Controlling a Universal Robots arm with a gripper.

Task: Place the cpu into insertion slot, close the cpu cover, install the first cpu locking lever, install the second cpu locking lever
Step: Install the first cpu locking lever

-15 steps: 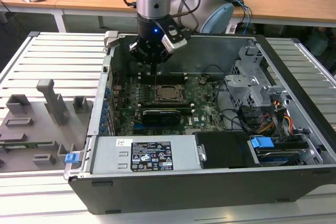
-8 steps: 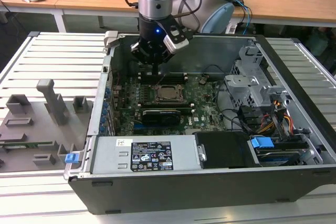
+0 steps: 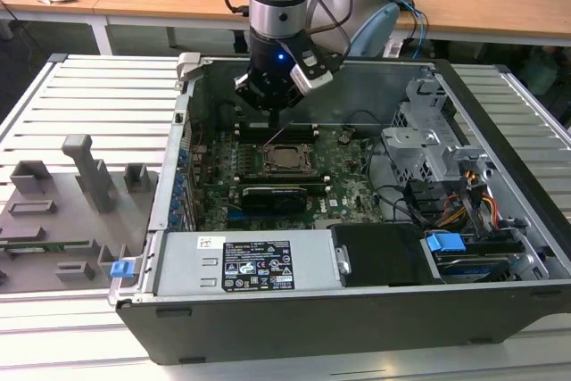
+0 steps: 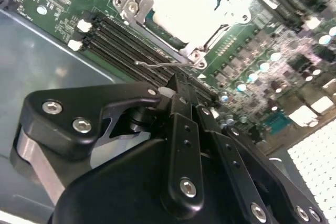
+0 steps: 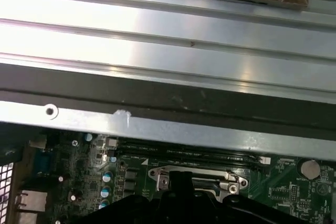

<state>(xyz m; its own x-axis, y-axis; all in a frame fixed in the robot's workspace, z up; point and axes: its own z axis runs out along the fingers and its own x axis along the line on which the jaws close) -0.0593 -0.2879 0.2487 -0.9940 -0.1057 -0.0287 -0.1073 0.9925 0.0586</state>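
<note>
End effector (image 3: 273,111): I see its fingers (image 4: 181,95) pressed together, gripping nothing, poised just above a thin wire lever (image 4: 163,64) beside the socket.
Cpu (image 4: 186,9): I see it seated in the insertion slot (image 3: 287,159).
Cpu cover (image 4: 137,4): lowered around the chip.
Location: green motherboard (image 3: 343,180), open computer case (image 3: 500,247).

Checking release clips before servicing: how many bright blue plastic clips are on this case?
2: one blue clip at the case corner on the exterior view's left, another on the drive bay at its right. Others may be hidden.
</note>
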